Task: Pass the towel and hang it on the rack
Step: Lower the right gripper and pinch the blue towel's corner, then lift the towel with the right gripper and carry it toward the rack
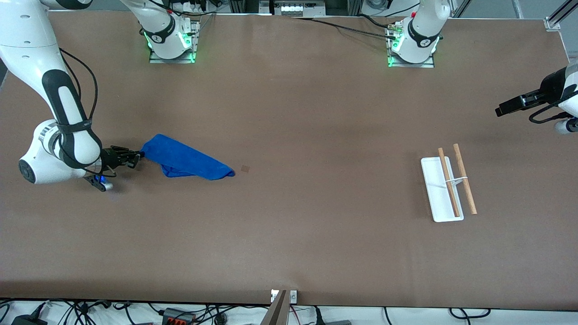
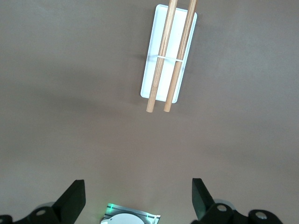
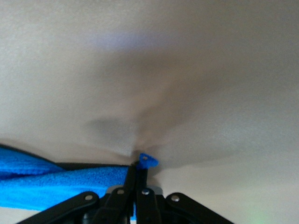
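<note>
The bright blue towel (image 1: 187, 161) lies crumpled on the brown table toward the right arm's end. My right gripper (image 1: 135, 158) is shut on the towel's corner; in the right wrist view the fingers (image 3: 140, 179) pinch the blue cloth (image 3: 56, 184) with its small loop tag (image 3: 147, 161) poking out past the tips. The rack (image 1: 447, 185), a white tray base with two wooden rods (image 1: 465, 178), stands toward the left arm's end. My left gripper (image 1: 505, 108) hangs open above the table near that end, and its wrist view looks down on the rack (image 2: 168, 58).
The two arm bases (image 1: 171, 40) (image 1: 413, 45) stand along the table's edge farthest from the front camera. A small dark square mark (image 1: 245, 169) lies on the table just beside the towel's tip. A camera post (image 1: 280, 307) rises at the nearest edge.
</note>
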Controlling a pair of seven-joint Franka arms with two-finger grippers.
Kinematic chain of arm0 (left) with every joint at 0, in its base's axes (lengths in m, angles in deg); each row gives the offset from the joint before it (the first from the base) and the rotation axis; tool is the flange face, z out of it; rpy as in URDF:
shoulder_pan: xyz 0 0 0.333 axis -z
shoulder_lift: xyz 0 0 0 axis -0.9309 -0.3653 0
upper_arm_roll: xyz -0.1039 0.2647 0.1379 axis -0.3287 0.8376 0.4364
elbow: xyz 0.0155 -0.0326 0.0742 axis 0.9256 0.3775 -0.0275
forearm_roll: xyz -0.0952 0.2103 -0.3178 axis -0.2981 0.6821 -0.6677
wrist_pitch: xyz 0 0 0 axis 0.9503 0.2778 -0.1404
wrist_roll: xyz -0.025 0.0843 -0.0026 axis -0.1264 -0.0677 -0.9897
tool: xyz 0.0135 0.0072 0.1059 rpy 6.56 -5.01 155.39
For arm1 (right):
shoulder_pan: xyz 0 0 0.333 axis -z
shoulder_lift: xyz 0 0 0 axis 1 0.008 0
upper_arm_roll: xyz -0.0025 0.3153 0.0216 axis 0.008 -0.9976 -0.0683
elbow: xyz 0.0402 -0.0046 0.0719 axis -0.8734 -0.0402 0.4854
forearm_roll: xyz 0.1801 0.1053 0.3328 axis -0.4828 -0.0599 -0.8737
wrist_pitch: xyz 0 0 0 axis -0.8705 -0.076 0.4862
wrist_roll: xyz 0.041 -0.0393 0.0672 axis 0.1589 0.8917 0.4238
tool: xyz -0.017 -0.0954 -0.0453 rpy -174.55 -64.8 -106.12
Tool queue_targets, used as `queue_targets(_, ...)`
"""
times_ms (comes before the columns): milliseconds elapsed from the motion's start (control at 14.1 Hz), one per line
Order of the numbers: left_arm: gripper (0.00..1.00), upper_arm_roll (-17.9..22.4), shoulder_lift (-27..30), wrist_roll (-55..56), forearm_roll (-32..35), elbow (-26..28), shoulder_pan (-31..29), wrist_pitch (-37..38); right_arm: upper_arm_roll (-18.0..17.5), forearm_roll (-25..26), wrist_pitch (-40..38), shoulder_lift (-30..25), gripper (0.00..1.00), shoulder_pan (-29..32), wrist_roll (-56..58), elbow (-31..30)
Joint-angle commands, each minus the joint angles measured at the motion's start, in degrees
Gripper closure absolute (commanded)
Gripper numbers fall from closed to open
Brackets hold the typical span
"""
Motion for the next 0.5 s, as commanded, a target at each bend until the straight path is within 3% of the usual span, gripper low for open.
queue_targets(0,0.0,-0.1,-0.8,0.0,-1.3,-2.0,-0.5,1.4,-0.3,-0.2,-3.6,-1.6,1.0,0.1,4.8,2.8)
queue_targets(425,0.0,-0.1,-0.8,0.0,-1.4,-2.0,-0.8,1.6,-0.5,3.1,-20.2,-3.8,1.0,-2.0,9.4,20.6)
